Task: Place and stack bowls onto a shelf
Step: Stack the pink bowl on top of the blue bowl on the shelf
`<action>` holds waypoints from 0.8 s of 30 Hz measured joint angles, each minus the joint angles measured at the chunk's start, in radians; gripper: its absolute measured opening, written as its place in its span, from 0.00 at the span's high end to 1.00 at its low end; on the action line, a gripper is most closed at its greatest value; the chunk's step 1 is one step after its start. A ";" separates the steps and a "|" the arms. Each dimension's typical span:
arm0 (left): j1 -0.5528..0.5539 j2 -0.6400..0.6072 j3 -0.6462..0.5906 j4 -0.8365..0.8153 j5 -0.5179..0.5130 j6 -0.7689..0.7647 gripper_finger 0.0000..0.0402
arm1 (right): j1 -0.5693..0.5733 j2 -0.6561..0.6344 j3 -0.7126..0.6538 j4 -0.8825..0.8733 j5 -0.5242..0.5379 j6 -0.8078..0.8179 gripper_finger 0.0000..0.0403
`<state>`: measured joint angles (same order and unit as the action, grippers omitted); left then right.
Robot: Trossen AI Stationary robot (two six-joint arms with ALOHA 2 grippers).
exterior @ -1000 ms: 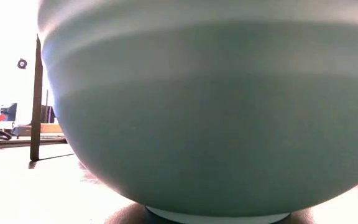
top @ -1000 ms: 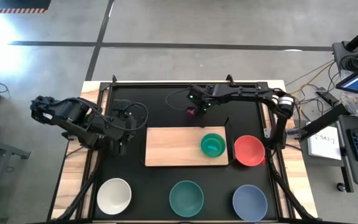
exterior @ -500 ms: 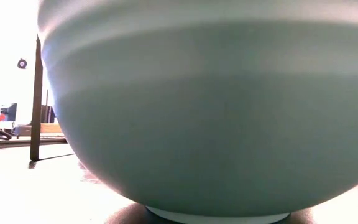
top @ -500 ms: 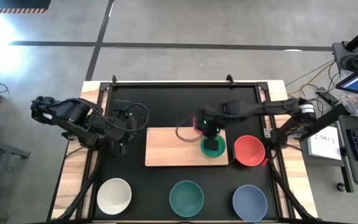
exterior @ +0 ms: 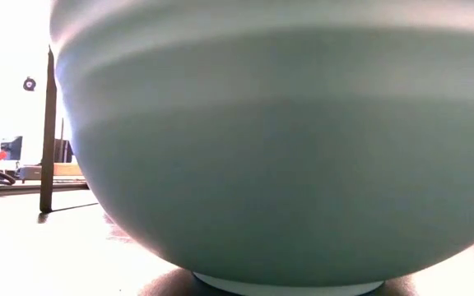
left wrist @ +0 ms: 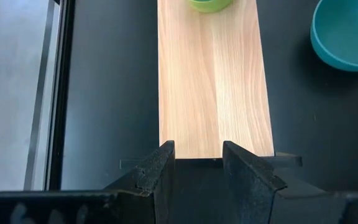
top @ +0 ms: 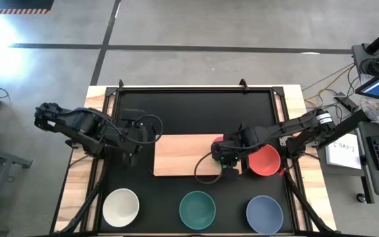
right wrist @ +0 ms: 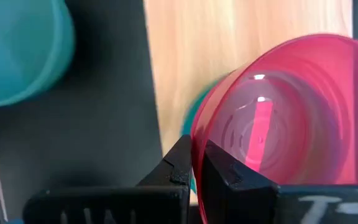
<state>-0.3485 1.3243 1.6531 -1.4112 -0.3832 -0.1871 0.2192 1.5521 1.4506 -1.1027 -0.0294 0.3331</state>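
Note:
The light-wood shelf (top: 179,155) lies flat in the middle of the black table. My right gripper (top: 226,157) is over the shelf's right end, shut on a magenta bowl (right wrist: 278,118). A green bowl stands on the shelf under it and shows only as a sliver (right wrist: 193,107); it also shows in the left wrist view (left wrist: 210,5). Whether the magenta bowl rests in it I cannot tell. My left gripper (left wrist: 194,163) is open and empty at the shelf's left end. The red bowl (top: 264,160) stands on the table right of the shelf. My right gripper pinches the magenta bowl's rim (right wrist: 194,140), one finger inside the bowl and one outside its wall. The fingers come from above, slanting from the table's right side. The bowl is tilted in the hold, its opening toward the wrist camera.
A white bowl (top: 122,206), a teal bowl (top: 197,209) and a grey-blue bowl (top: 264,214) stand in a row along the table's near edge. The teal bowl fills the low view (exterior: 286,148). The shelf's left and middle parts (left wrist: 213,81) are bare.
My right gripper has carried the magenta bowl from the table's far side toward the near edge and down, ending over the green bowl at the shelf's right end. My left gripper has shifted a little toward the shelf's left end.

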 joint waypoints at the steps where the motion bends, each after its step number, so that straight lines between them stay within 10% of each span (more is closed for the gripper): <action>1: 0.000 0.000 0.000 0.002 0.000 -0.005 0.70 | 0.002 0.003 0.000 -0.002 0.002 0.013 0.98; 24: -0.005 -0.001 0.000 0.005 0.001 -0.040 0.70 | 0.025 0.013 0.000 -0.024 0.004 0.051 0.81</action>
<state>-0.3538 1.3235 1.6531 -1.4062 -0.3823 -0.2272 0.2440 1.5646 1.4502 -1.1264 -0.0250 0.3837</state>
